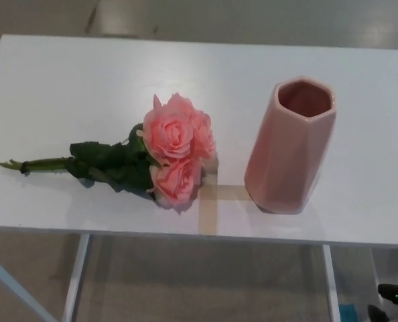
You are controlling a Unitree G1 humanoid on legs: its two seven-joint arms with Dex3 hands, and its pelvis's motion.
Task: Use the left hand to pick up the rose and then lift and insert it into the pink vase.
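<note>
The rose [175, 151], really a small bunch of pink blooms bound at the stems, lies flat on the white worktop [65, 87]. Its heads point toward the pink vase [291, 144] and its stems trail away from it. The vase stands upright just beside the blooms, mouth open, not touching them.

The left hand is not in view, so whether it is wide or narrow cannot be told. At the lower right edge a dark shape [394, 295] shows below the worktop. It may be part of the right hand, but too little is visible to judge its fingers.

With no hand in sight, places cannot be given relative to it. Since the left hand would enter from the stem side, the stems would probably be nearest it, the blooms beyond, and the vase farthest.

Several things could go wrong:

- The thin stems lie flush on the surface, so fingers may slide over them or pinch only one stalk.
- A grip on the leaves or blooms would crush them and leave the stems pointing the wrong way for insertion.
- The top-heavy bunch may swing when lifted.
- The tall vase could tip if the stems or forearm strike its rim.
</note>
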